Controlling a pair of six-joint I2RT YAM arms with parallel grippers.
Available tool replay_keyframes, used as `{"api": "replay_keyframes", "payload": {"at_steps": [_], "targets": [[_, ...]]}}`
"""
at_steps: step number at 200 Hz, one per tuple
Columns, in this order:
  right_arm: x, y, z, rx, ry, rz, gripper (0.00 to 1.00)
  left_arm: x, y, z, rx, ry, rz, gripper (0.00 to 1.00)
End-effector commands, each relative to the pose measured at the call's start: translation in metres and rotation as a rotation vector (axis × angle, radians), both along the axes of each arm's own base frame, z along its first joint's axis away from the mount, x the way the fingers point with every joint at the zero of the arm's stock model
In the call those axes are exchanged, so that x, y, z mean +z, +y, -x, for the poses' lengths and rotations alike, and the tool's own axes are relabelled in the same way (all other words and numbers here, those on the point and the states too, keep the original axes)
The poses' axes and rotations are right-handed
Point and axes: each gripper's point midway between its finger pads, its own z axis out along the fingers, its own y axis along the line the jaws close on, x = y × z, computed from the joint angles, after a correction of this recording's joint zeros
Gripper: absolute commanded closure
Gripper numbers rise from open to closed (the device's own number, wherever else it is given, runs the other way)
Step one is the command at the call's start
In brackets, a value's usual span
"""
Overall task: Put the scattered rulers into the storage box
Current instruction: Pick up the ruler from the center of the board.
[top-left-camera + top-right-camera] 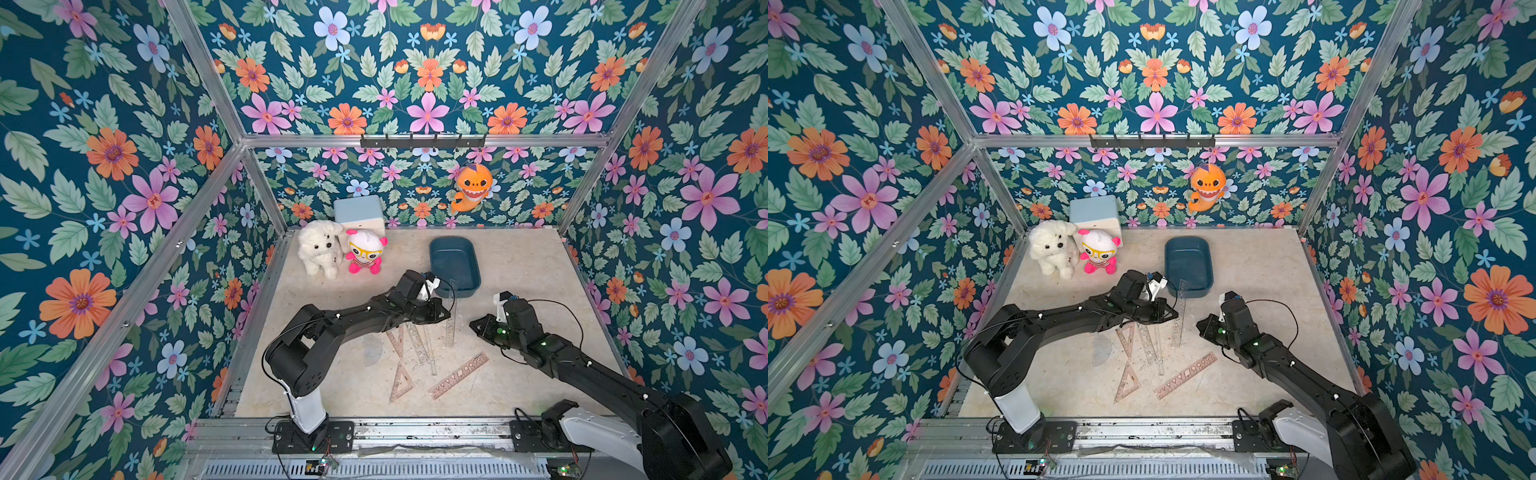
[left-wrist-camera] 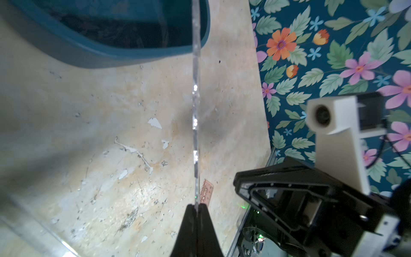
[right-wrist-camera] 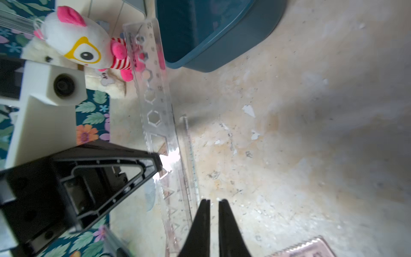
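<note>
My left gripper point(image 2: 196, 205) is shut on a clear stencil ruler point(image 2: 195, 100), pinching it by its thin edge. In both top views this ruler point(image 1: 452, 320) hangs steeply. Its far end is at the near rim of the dark teal storage box point(image 1: 455, 266) point(image 1: 1187, 266). My right gripper point(image 3: 214, 201) stands just right of the ruler, jaws a little apart with nothing between them. More rulers lie on the table: a pinkish stencil ruler point(image 1: 459, 376), two set squares point(image 1: 401, 382) point(image 1: 397, 338) and straight rulers point(image 1: 419, 345).
A white plush dog point(image 1: 318, 247) and a pink-and-white plush toy point(image 1: 365, 251) sit at the back left before a pale blue cube box point(image 1: 359, 212). An orange plush point(image 1: 471, 187) hangs on the back wall. Aluminium frame rails border the table.
</note>
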Motion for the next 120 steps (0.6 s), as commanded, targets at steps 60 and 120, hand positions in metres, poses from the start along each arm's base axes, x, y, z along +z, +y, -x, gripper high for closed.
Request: {"api": "replay_keyframes", "payload": {"at_steps": [60, 120], "targets": [[0.052, 0.056, 0.003, 0.242, -0.085, -0.393, 0.41, 0.06, -0.002, -0.034, 0.082, -0.035, 0.258, 1.0], [0.048, 0.065, -0.003, 0.267, -0.07, -0.423, 0.45, 0.064, 0.001, -0.036, 0.093, -0.027, 0.29, 1.0]]}}
